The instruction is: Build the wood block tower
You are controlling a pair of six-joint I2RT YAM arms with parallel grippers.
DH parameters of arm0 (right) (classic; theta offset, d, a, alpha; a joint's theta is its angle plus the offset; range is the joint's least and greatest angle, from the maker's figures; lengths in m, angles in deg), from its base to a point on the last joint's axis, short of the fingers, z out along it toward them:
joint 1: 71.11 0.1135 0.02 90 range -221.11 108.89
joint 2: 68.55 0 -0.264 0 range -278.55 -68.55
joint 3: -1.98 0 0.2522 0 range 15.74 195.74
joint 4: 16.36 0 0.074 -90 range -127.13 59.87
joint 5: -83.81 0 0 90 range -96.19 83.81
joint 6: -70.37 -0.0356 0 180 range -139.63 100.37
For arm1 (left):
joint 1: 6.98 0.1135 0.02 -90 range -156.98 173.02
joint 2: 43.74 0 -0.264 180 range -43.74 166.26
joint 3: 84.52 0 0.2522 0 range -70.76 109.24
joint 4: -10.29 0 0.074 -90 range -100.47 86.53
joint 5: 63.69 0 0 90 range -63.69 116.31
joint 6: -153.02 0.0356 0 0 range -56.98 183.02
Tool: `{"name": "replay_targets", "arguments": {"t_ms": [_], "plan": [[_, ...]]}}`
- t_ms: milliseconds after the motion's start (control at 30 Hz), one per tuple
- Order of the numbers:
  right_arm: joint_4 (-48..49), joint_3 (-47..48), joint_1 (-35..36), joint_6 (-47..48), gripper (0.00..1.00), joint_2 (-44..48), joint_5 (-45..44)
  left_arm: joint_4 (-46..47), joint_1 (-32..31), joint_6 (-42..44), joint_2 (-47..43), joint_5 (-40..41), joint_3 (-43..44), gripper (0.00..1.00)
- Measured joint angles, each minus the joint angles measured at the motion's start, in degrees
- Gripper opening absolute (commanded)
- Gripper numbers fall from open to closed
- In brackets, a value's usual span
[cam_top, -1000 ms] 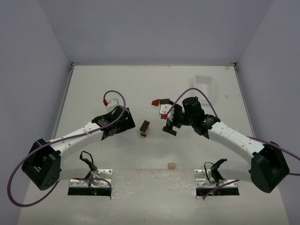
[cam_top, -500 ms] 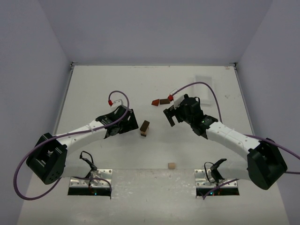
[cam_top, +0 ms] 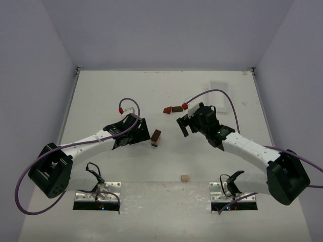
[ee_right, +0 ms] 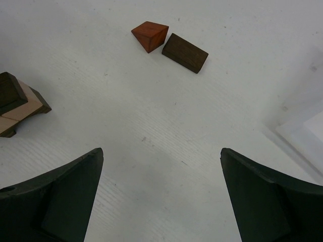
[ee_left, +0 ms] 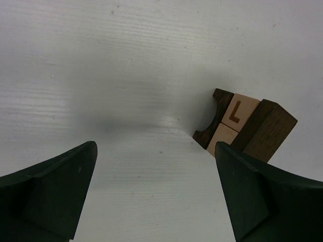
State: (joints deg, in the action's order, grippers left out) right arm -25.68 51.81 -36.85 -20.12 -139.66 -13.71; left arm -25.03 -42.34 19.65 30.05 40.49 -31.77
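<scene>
**Both end effectors open, the stack between them**

We show the left end effector (ee_left: 155,147) with its fingers spread wide and nothing between them. The wood block tower (ee_left: 242,128) stands just ahead, toward the right finger and apart from both. It has tan faces, one lettered L, with dark brown pieces below and above them. The right end effector (ee_right: 161,151) is likewise spread and empty, with the tower at the left edge of its view. Farther out, a reddish-brown wedge (ee_right: 150,35) lies just beside a dark brown block (ee_right: 184,52). Near the arm bases, a tan cube (cam_top: 185,178) sits alone on the counter (cam_top: 101,91).
</scene>
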Motion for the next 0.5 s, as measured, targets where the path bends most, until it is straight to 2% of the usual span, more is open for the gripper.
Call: {"name": "replay_targets", "arguments": {"t_ms": [500], "plan": [[0.06, -0.80, 0.00, 0.02, 0.99, 1.75, 0.24, 0.82, -1.11, 1.36, 0.06, -1.72, 0.00, 1.00]]}}
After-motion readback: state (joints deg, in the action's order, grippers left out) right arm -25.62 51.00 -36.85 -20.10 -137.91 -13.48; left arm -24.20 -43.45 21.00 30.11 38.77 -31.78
